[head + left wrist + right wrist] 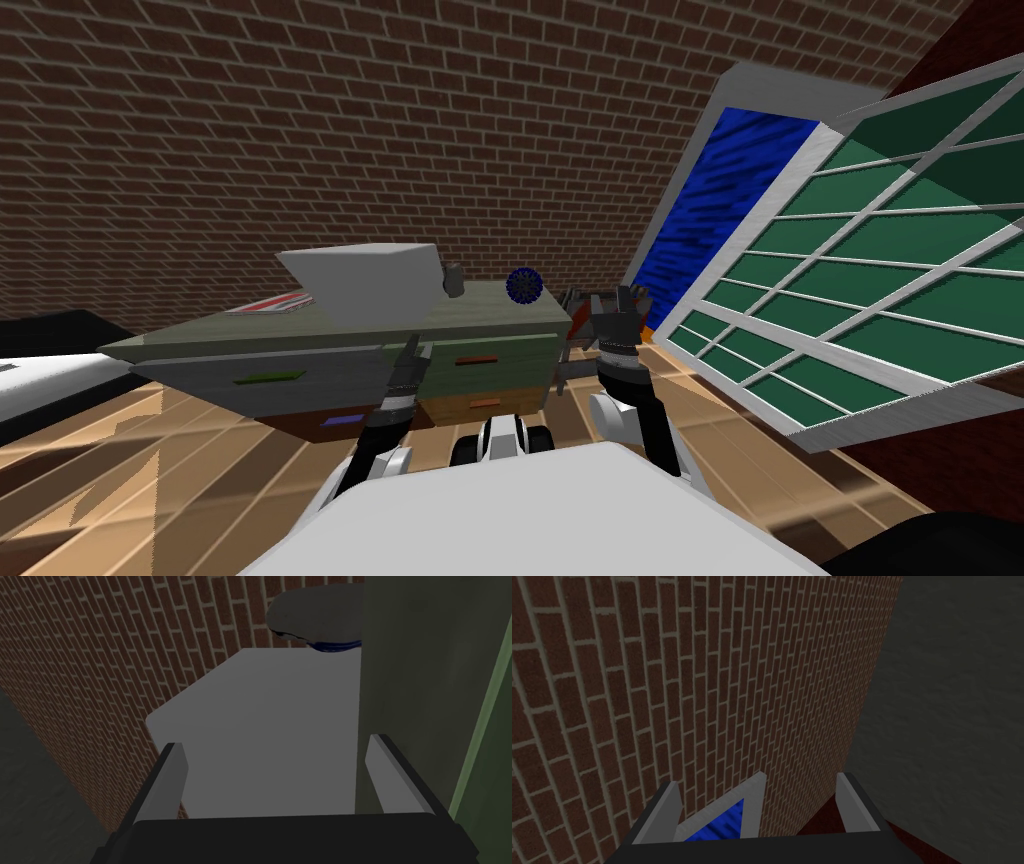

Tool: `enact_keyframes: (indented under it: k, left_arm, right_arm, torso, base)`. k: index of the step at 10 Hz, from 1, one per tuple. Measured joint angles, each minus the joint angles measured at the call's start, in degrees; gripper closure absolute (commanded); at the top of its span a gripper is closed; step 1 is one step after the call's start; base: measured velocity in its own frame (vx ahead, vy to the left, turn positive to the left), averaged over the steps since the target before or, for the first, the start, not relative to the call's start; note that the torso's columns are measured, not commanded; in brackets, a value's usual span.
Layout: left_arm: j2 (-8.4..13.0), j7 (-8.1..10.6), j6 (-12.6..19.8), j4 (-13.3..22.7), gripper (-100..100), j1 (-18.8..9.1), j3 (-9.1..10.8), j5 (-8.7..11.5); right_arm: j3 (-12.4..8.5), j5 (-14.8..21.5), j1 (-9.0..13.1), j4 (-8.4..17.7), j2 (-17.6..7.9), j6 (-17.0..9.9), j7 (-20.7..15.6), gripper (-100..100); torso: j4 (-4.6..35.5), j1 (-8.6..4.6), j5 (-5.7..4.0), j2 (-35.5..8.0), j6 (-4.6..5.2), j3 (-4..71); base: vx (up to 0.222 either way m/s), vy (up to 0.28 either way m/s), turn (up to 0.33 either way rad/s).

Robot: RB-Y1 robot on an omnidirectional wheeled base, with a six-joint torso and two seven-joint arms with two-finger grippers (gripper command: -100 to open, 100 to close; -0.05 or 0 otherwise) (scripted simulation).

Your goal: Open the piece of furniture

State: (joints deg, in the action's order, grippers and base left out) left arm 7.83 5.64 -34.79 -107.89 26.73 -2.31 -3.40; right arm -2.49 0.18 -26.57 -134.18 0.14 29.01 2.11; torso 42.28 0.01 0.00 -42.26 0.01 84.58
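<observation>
Left hand (275, 746), fingers apart, hangs at the desk's (480, 312) front edge, box (370, 280) at its 12 o'clock. Right hand (759, 781), fingers apart, at desk's 3 o'clock.

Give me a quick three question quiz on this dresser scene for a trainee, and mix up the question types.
1. True or false: the left gripper has its fingers shut.
2. Multiple choice: what sits on top of the dresser, apart from the grey box?
A. a dark blue ball
B. a table lamp
C. a stack of plates
3. Fill in: the handle on the dresser's upper left drawer is coloured ___.

Key: 1 false, the fingers stand open. 2 A. 3 green.
</observation>
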Motion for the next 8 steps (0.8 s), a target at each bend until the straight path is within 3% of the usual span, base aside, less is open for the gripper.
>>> enact_keyframes:
  k: [8]
  left_arm:
    - [0.62, -0.52, 0.26, 9.42, -100, -2.01, -0.32, 0.0]
  right_arm:
    - [0.0, 0.0, 0.0, 0.0, 0.0, 0.0, 0.0, 0]
  torso:
    - [0.01, -0.02, 0.0, -0.03, 0.0, -0.02]
  base:
    - [-0.013, -0.034, -0.008]
